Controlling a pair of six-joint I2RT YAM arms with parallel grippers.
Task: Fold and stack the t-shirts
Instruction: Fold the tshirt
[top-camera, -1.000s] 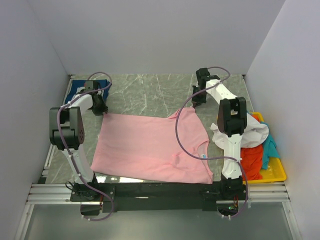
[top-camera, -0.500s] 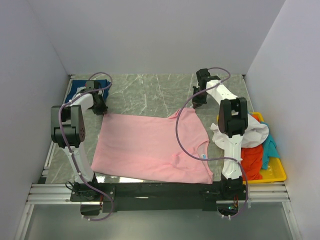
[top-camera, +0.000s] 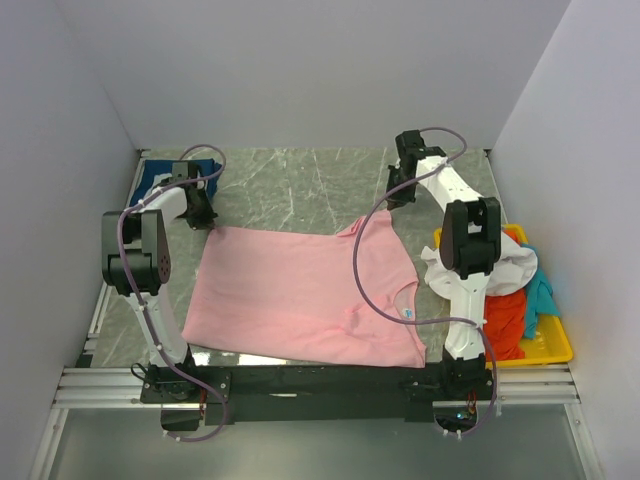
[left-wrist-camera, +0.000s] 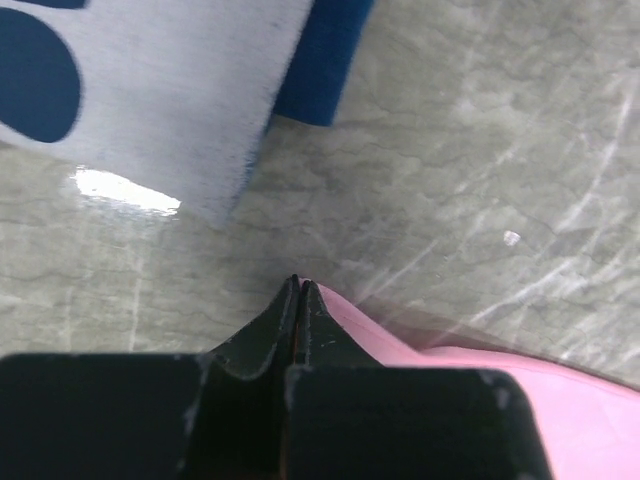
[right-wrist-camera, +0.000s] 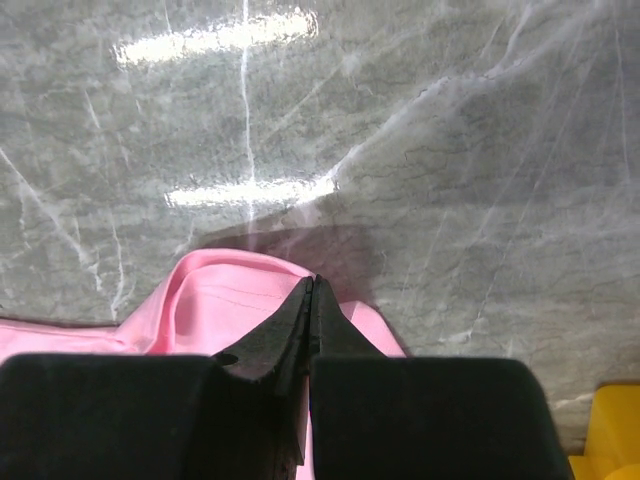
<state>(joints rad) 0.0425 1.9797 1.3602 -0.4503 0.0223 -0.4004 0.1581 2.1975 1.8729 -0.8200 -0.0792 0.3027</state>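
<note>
The large light-pink t-shirt (top-camera: 300, 290) lies spread flat in the middle of the table. My left gripper (top-camera: 200, 216) is at its far-left corner, jaws shut with the pink edge (left-wrist-camera: 420, 345) pinched at the tips (left-wrist-camera: 298, 282). My right gripper (top-camera: 399, 196) is at the far-right corner, jaws shut on a raised fold of pink cloth (right-wrist-camera: 215, 295) at the tips (right-wrist-camera: 312, 280). The navy t-shirt (top-camera: 160, 178) with white print (left-wrist-camera: 150, 90) lies at the far left. White (top-camera: 505, 265), orange-red (top-camera: 503, 320) and teal (top-camera: 540, 295) t-shirts are piled at the right.
The yellow tray (top-camera: 550, 350) holds the pile at the right edge; its corner shows in the right wrist view (right-wrist-camera: 610, 440). White walls close the table on three sides. Marbled grey tabletop (top-camera: 300, 185) lies beyond the pink shirt.
My right gripper has risen slightly. The left gripper and the pink shirt have barely moved.
</note>
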